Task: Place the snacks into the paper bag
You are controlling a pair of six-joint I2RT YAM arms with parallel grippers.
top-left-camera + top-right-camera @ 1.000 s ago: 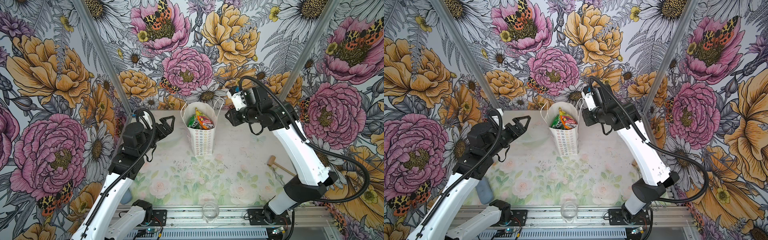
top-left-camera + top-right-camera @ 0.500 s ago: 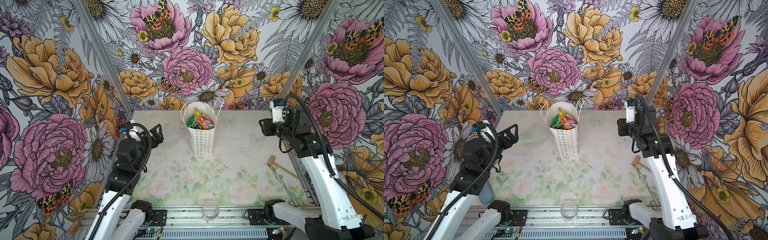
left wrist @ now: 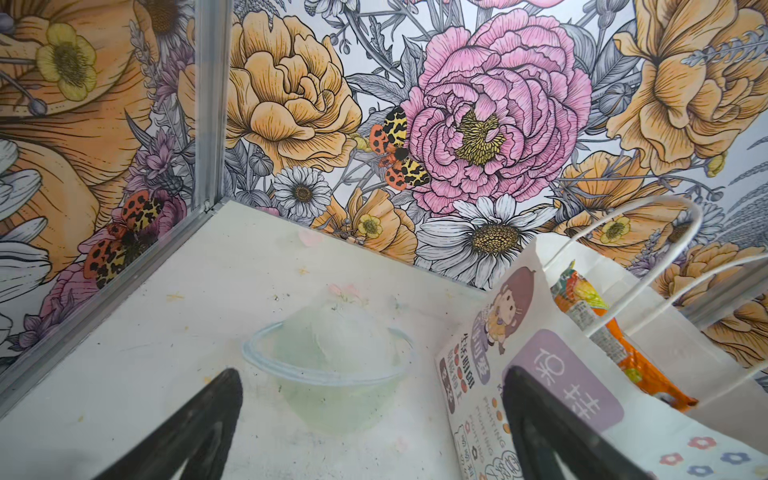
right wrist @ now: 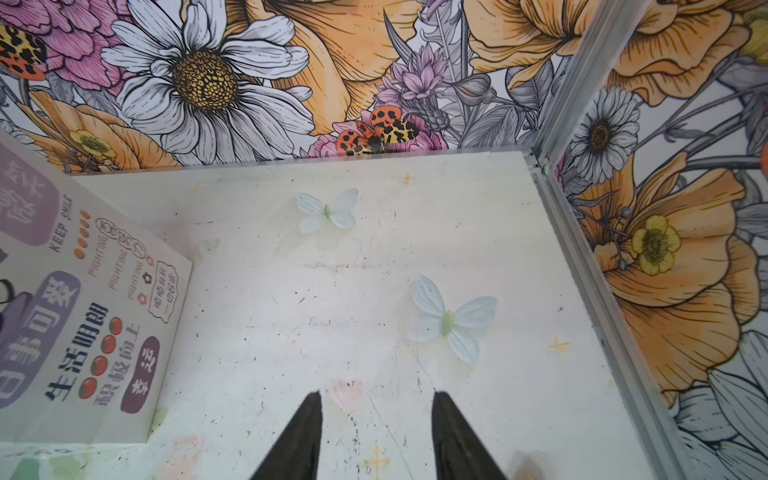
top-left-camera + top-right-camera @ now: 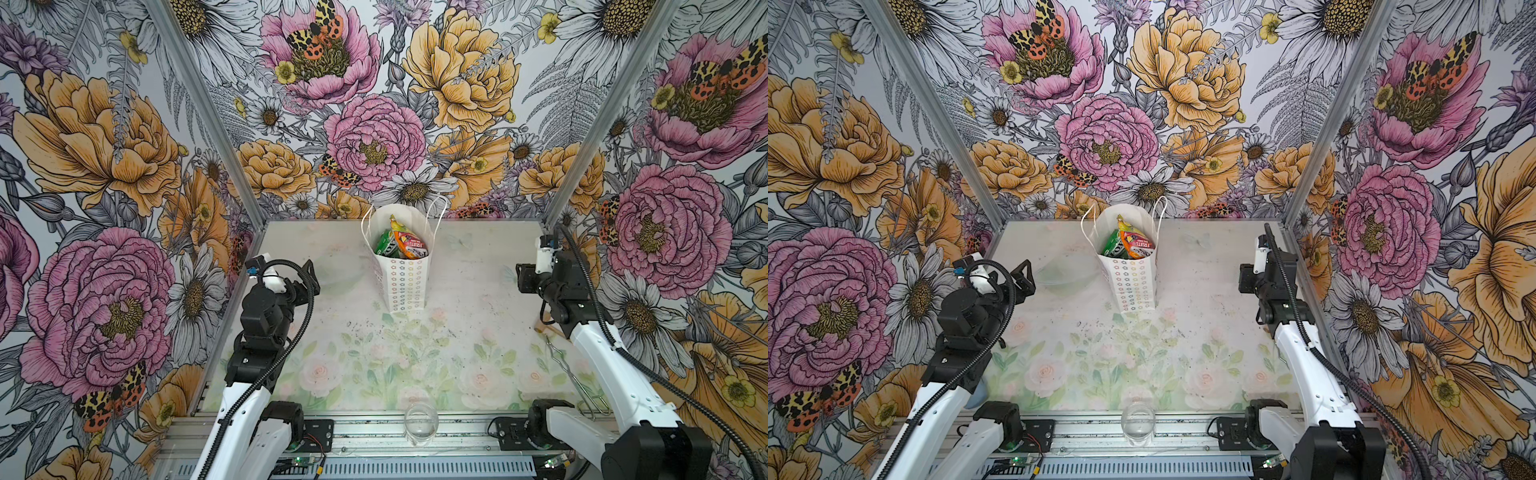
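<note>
With the snacks (image 5: 405, 245) inside the paper bag (image 5: 405, 286) at upper centre, my left gripper (image 3: 370, 374) and right gripper (image 4: 377, 395) gape empty, so I should retreat without knocking it.

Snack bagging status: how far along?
Done: snacks (green, orange, yellow packets) sit inside the upright paper bag; no loose packet shows on the table. In hand: nothing; left tool and right tool are open and empty, either side of the bag. Left: nothing visible; looks finished.
</note>
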